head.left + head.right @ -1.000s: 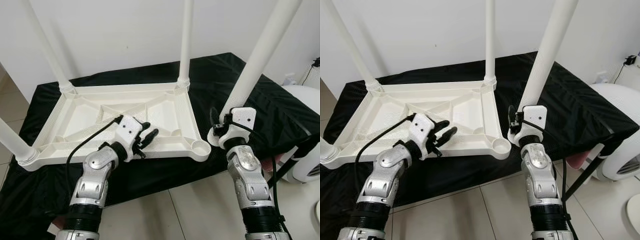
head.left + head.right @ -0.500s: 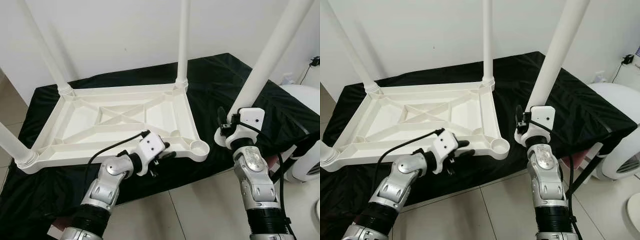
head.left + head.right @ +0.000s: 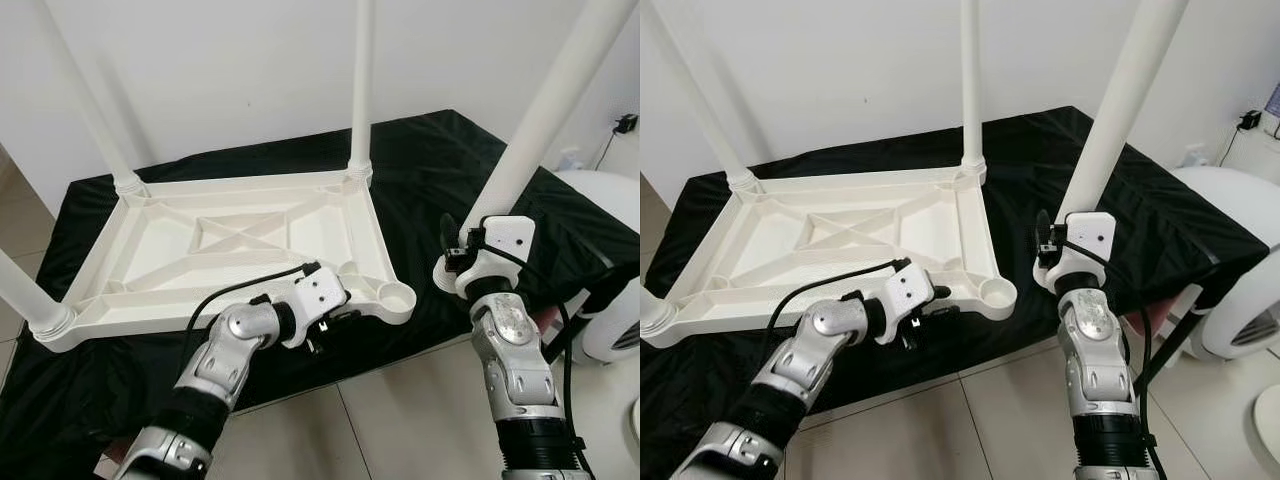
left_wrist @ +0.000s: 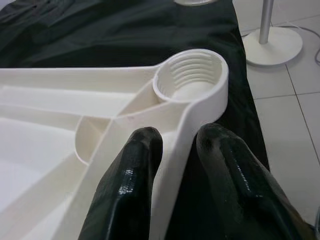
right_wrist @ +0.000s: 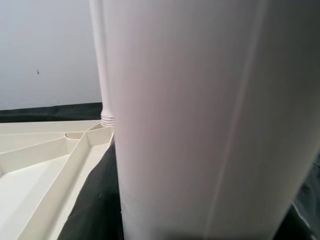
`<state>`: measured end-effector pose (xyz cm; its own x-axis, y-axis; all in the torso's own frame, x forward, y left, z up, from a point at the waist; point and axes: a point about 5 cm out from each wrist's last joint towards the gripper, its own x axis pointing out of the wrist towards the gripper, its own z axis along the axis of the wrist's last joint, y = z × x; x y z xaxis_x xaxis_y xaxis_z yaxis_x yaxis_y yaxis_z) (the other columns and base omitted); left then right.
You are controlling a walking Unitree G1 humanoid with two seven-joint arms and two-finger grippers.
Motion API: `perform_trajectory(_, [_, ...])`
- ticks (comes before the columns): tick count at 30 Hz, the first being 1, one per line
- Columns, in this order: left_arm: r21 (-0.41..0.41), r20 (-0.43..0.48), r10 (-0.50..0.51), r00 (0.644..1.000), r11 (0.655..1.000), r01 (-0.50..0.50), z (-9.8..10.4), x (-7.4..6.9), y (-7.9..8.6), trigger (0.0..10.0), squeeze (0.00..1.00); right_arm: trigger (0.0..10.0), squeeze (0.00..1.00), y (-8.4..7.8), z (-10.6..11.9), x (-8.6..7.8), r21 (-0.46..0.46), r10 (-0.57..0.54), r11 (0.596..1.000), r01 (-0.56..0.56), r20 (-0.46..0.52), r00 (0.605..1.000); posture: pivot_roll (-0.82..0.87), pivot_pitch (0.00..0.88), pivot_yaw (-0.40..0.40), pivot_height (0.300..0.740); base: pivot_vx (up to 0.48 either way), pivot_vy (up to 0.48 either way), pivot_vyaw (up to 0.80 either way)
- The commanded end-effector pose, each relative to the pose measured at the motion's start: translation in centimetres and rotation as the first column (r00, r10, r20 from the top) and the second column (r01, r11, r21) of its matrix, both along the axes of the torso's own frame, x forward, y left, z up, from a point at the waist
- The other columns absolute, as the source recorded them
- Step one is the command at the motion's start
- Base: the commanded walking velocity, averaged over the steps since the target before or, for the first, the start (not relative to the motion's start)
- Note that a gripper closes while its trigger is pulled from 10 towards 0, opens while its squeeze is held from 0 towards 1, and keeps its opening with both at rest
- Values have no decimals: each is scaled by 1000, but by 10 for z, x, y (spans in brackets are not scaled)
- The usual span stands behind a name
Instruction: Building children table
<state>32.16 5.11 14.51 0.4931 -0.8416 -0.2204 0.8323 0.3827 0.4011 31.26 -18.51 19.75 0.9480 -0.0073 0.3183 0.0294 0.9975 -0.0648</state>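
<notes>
The white children's table top (image 3: 240,240) lies upside down on a black cloth (image 3: 440,160). Three legs stand screwed into its back left, back right (image 3: 360,90) and front left corners. The front right threaded socket (image 3: 400,297) is empty. My left gripper (image 3: 335,322) straddles the front rim just left of that socket (image 4: 192,75), one finger (image 4: 140,165) inside the rim and one outside, not yet closed on it. My right gripper (image 3: 455,262) holds the fourth leg (image 3: 540,110) upright, its foot end low beside the table, right of the empty socket.
A white rounded appliance (image 3: 610,260) and a black slanted pole (image 3: 1170,345) stand at the right. A round white stand base (image 4: 275,42) sits on the tiled floor (image 3: 400,420). A white wall runs close behind the cloth.
My left gripper left the inside of the table top, swung right and toward me, and now straddles, still open, the front rim by the empty socket. The right gripper keeps the leg, nearly still.
</notes>
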Motion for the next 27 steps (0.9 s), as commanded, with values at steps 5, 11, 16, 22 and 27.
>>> perform_trajectory(5, [21, -19, 113, 993, 993, -113, -7, 9, 6, 10000, 0, 10000, 0, 0, 3, -4, -1, -9, 1000, 9, 17, 1000, -153, 30, 109, 740, 0, 0, 0])
perform_trajectory(11, [75, -38, 105, 994, 992, -102, -14, 10, 11, 10000, 0, 10000, 0, -1, 3, -5, 1, -13, 1000, 13, 16, 1000, -154, 33, 114, 740, 0, 0, 0])
perform_trajectory(16, [146, -75, 127, 989, 983, -115, -24, 11, 19, 10000, 0, 10000, 0, -1, 2, -6, 3, -18, 1000, 18, 15, 1000, -153, 37, 116, 740, 0, 0, 0])
perform_trajectory(22, [211, -95, 201, 975, 961, -178, -31, 17, 28, 10000, 0, 10000, 0, -2, 2, -7, 3, -22, 1000, 22, 13, 1000, -153, 43, 117, 740, 0, 0, 0])
perform_trajectory(27, [214, -106, 216, 971, 958, -190, -31, 20, 29, 10000, 0, 10000, 0, -2, 2, -7, 2, -23, 1000, 23, 10, 1000, -153, 49, 116, 740, 0, 0, 0])
